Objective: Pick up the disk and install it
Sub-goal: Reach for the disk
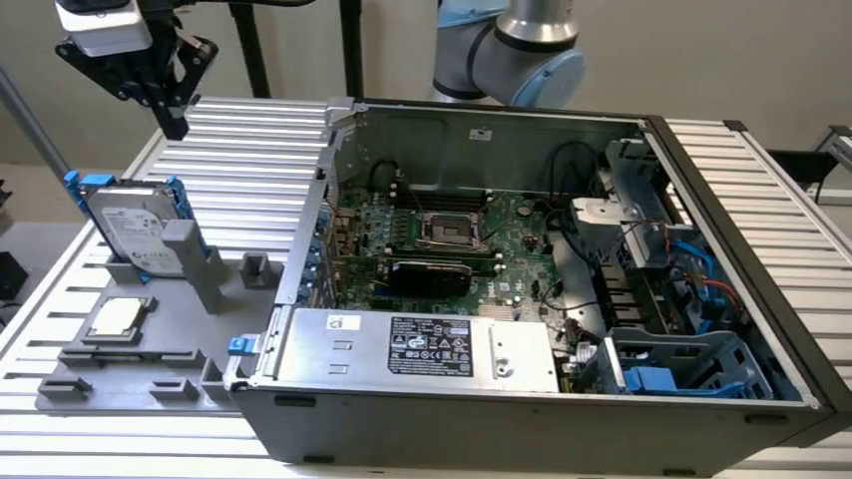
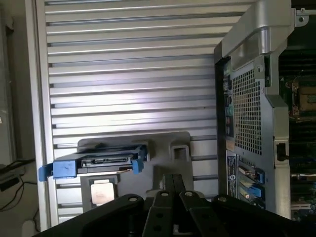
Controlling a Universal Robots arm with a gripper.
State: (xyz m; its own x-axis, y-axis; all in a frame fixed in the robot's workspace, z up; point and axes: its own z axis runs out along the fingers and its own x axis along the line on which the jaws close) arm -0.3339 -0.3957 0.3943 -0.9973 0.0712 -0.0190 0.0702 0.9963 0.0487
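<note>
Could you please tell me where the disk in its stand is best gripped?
I would grip the disk by its upper end, across the blue rails on its long sides, coming down from above. It leans upright in the grey stand, lower end slotted in, so the top stands free.

A big open grey computer case (image 1: 533,424) sits on the ribbed silver worktop (image 1: 253,130). A small square silver chip (image 1: 118,317) lies beside it.

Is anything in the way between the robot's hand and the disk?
No, nothing visible is. The hand hangs in open air higher up than the disk, which leans upright in its grey holder. Only empty space lies between them.
</note>
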